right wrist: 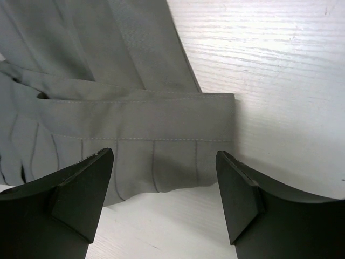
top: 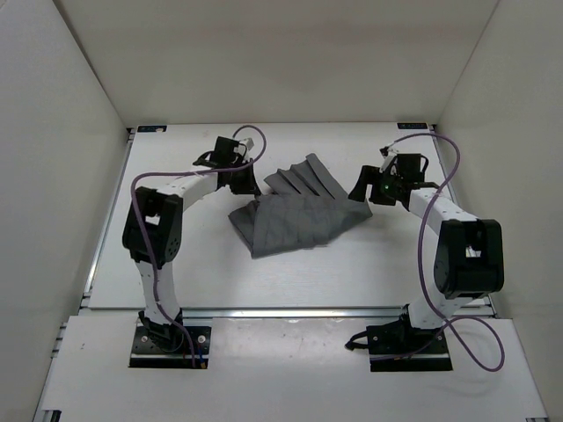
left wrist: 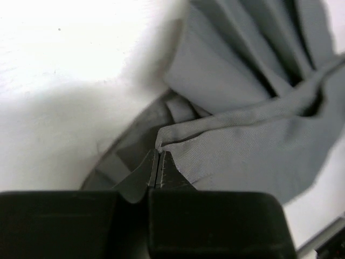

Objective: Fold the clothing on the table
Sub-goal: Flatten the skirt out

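The clothing (top: pixel 295 215) on the table (top: pixel 352 272), near centre.

The mid-grey pleated skirt (top: pixel 295 220) is lying crumpled near the middle of the white table (top: pixel 352 272), pleats fanning toward twelve o'clock, stitched waistband end reaching toward three o'clock.

Lab enclosure: white walls (top: pixel 264 53) boxing white table (top: pixel 290 277).
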### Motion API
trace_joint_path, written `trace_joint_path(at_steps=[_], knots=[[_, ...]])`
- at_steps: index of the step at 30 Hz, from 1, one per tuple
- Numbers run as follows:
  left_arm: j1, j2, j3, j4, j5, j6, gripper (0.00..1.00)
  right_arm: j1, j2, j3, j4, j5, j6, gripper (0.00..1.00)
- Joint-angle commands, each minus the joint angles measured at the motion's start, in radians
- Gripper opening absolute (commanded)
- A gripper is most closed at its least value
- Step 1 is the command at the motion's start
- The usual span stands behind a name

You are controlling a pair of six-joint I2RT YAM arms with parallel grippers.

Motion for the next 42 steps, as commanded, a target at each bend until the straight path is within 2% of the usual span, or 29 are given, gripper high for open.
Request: trace_joint_path(at_steps=[1, 5, 12, 14, 18, 20, 21, 23, 24, 27, 30, 32, 35, 38, 42], knots=[[0.004, -0.180, -0.047, 0.016, 0.034, -0.011, 0.00, -0.046, 0.040, -0.021, 0.090, -0.007, -0.017, 0.74], [-0.003, -0.242, -0.090, 0.031, 0.033, -0.020, 0.00, -0.066, 0.140, -0.003, 0.137, -0.090, -0.036, 0.74], [0.000, -0.246, -0.102, 0.022, 0.053, -0.015, 0.00, -0.045, 0.241, 0.065, 0.159, -0.176, -0.053, 0.70], [0.004, -0.251, -0.109, 0.028, 0.050, -0.022, 0.00, -0.040, 0.245, 0.070, 0.174, -0.194, -0.059, 0.66], [0.006, -0.251, -0.118, 0.033, 0.056, -0.023, 0.00, -0.034, 0.238, 0.060, 0.174, -0.191, -0.048, 0.48], [0.012, -0.252, -0.127, 0.036, 0.058, -0.025, 0.00, -0.036, 0.226, 0.054, 0.185, -0.170, -0.052, 0.48], [0.010, -0.255, -0.133, 0.039, 0.057, -0.023, 0.00, -0.033, 0.222, 0.050, 0.183, -0.164, -0.045, 0.43], [0.010, -0.251, -0.142, 0.037, 0.059, -0.017, 0.00, -0.033, 0.219, 0.047, 0.222, -0.127, -0.037, 0.19], [0.009, -0.254, -0.144, 0.039, 0.054, -0.018, 0.00, -0.027, 0.217, 0.051, 0.225, -0.126, -0.036, 0.01], [0.016, -0.268, -0.145, 0.030, 0.041, -0.015, 0.00, -0.027, 0.211, 0.095, 0.194, -0.129, -0.049, 0.00], [0.039, -0.304, -0.107, 0.007, 0.016, -0.014, 0.00, -0.005, 0.107, 0.119, 0.151, -0.106, -0.069, 0.00], [0.046, -0.379, -0.060, -0.009, -0.043, -0.023, 0.00, 0.015, 0.015, 0.132, 0.136, -0.103, -0.079, 0.00], [0.024, -0.507, 0.008, -0.044, -0.217, -0.032, 0.00, 0.076, -0.157, 0.160, 0.108, -0.043, -0.117, 0.00], [0.015, -0.606, 0.052, -0.064, -0.232, -0.035, 0.00, 0.153, -0.300, 0.247, 0.039, 0.043, -0.172, 0.00], [0.036, -0.796, 0.042, -0.055, -0.243, -0.060, 0.00, 0.138, -0.471, 0.257, 0.036, -0.033, -0.158, 0.00]])
